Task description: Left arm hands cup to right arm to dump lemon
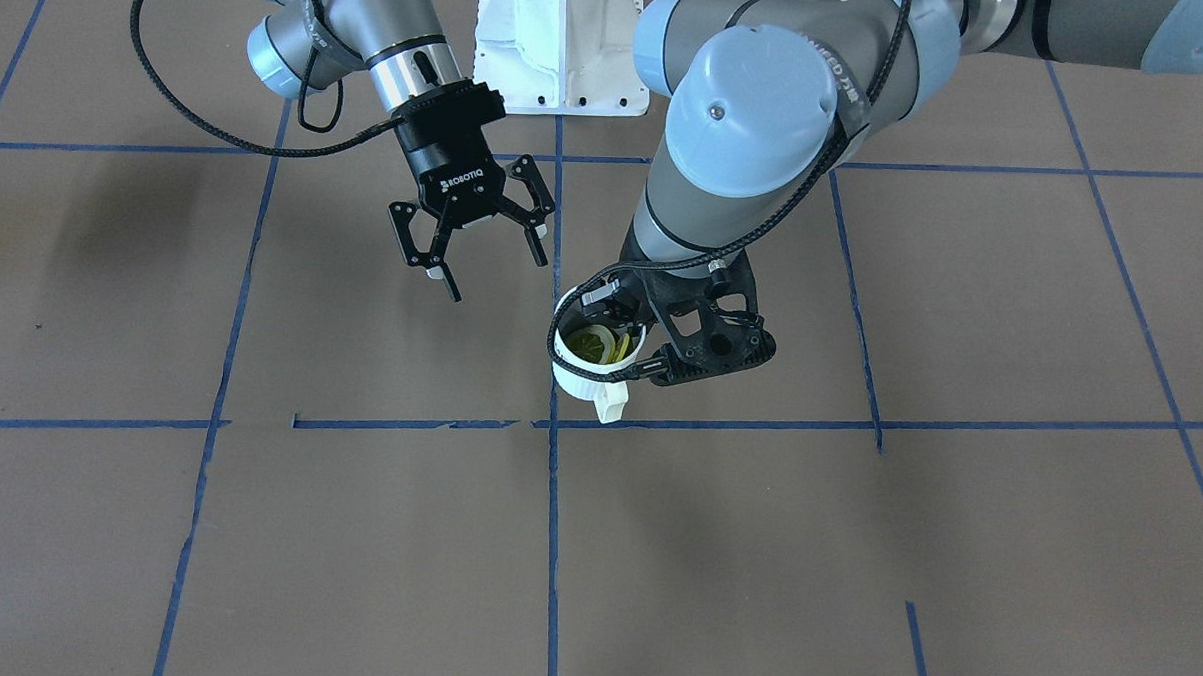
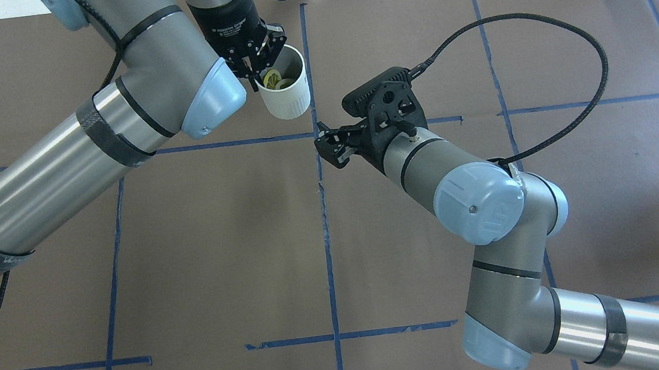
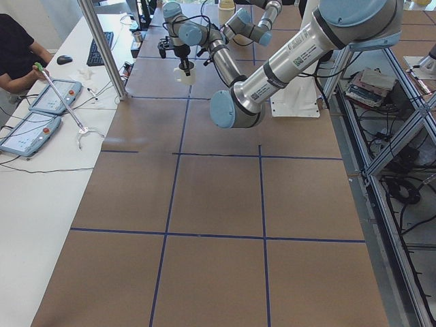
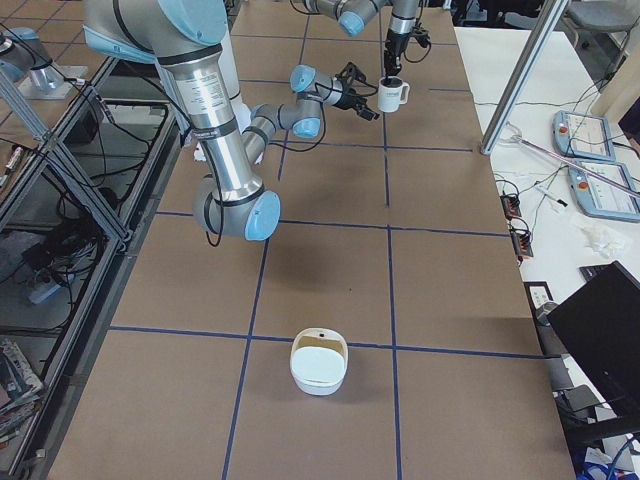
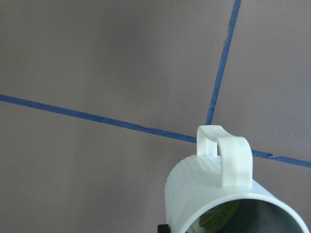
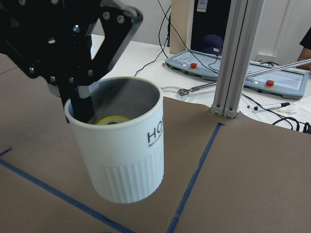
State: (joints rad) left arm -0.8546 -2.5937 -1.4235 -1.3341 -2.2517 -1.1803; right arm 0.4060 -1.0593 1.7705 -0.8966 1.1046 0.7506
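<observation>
The small white ribbed mug (image 1: 578, 379) with a cream handle is clamped at its rim by the left arm's black bracketed gripper (image 2: 258, 73), one finger seen inside, and is held clear of the brown paper-covered table (image 1: 355, 530). Yellow-green lemon slices (image 1: 591, 345) are seen inside, just under those fingers. Near the mug, not touching, the right arm's black ROBOTIQ gripper (image 1: 498, 278) is held with jaws spread wide.

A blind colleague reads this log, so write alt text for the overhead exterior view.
The left gripper holds a white cup by its rim, lemon slices inside, near the far middle of a brown table gridded with blue tape. The right gripper, open, points toward the cup without touching it.
</observation>
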